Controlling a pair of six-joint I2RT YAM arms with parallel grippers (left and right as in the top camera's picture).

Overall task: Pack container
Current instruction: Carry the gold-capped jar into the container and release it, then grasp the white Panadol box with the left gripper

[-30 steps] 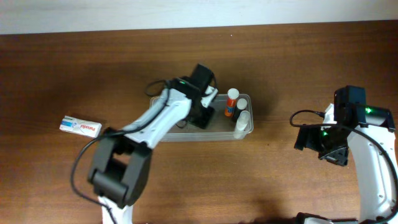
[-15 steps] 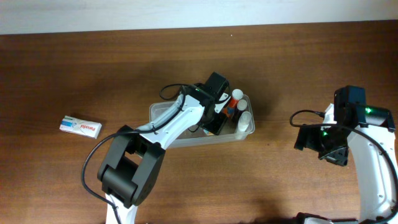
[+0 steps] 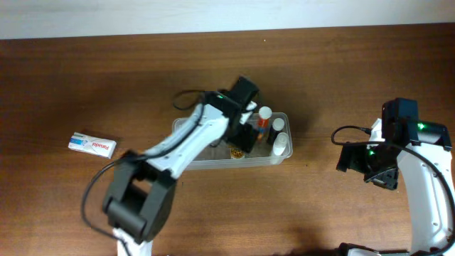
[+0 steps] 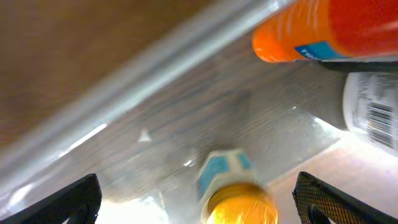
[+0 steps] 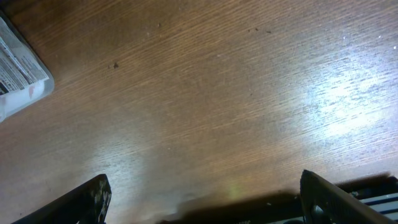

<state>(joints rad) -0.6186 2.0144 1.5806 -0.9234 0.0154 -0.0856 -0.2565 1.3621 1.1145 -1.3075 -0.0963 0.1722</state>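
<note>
The clear container (image 3: 192, 161) lies at the table's middle. My left gripper (image 3: 244, 134) hangs over its right half, open. In the left wrist view the left gripper (image 4: 196, 202) stands wide open, with a small yellow item with a blue label (image 4: 238, 200) lying loose between the fingers on the container's floor. An orange tube (image 4: 329, 28) and a white barcoded bottle (image 4: 373, 115) lie beyond it, under the container's rim (image 4: 155, 68). My right gripper (image 3: 371, 168) is off to the right, open over bare wood, with nothing between the fingers of the right gripper (image 5: 205, 199).
A white and blue packet (image 3: 92, 144) lies on the table far left of the container. White-capped bottles (image 3: 280, 145) stand at the container's right end. A white labelled thing (image 5: 18, 68) shows at the right wrist view's left edge.
My left gripper has opened and let go of the yellow item, which now lies in the container. The left arm shifted slightly over the tub. The right arm has not moved.
</note>
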